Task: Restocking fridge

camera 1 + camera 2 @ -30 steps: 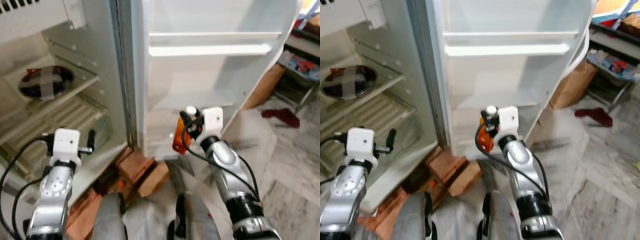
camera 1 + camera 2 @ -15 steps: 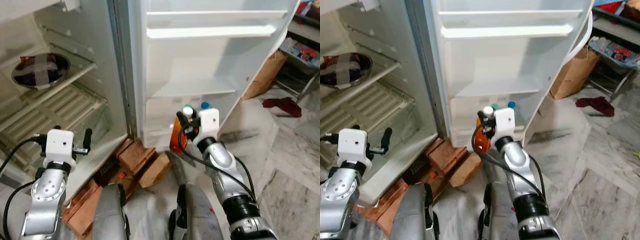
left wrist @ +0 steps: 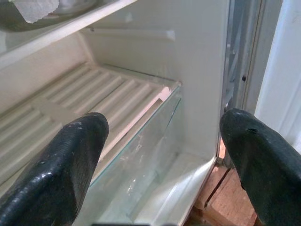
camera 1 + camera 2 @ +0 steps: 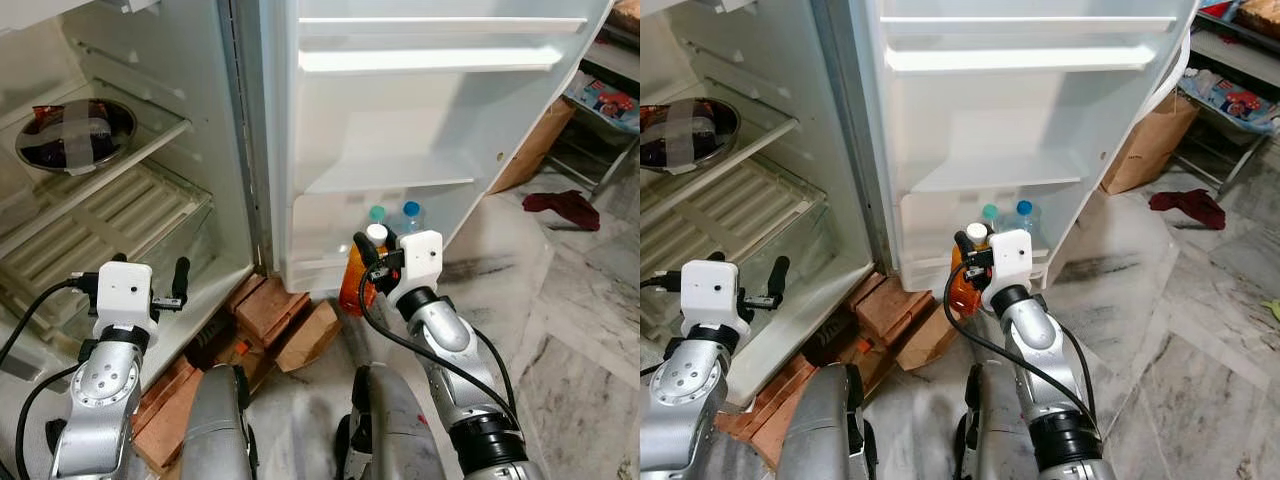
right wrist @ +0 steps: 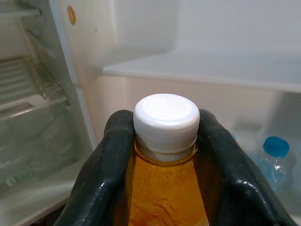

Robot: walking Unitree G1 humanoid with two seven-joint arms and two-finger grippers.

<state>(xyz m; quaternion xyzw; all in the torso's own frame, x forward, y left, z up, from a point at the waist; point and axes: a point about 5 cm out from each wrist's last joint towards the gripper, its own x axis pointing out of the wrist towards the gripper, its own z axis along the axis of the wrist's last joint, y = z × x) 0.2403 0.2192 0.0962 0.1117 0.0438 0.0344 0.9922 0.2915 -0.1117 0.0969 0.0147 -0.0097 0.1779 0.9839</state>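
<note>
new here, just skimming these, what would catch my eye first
The orange bottle with a white cap, clamped in the right gripper before the open fridge door's bottom shelf, where one green-capped and one blue-capped bottle stand. Then the taped bowl on an inside shelf, and the bricks under the fridge.

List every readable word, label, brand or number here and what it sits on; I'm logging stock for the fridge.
None can be read.
Orange bottle in the right claw: plain white cap, no label visible.
One green-capped and one blue-capped bottle in the door's bottom shelf: labels too small to read.
Colourful packs on the side shelf: print blurred.
</note>
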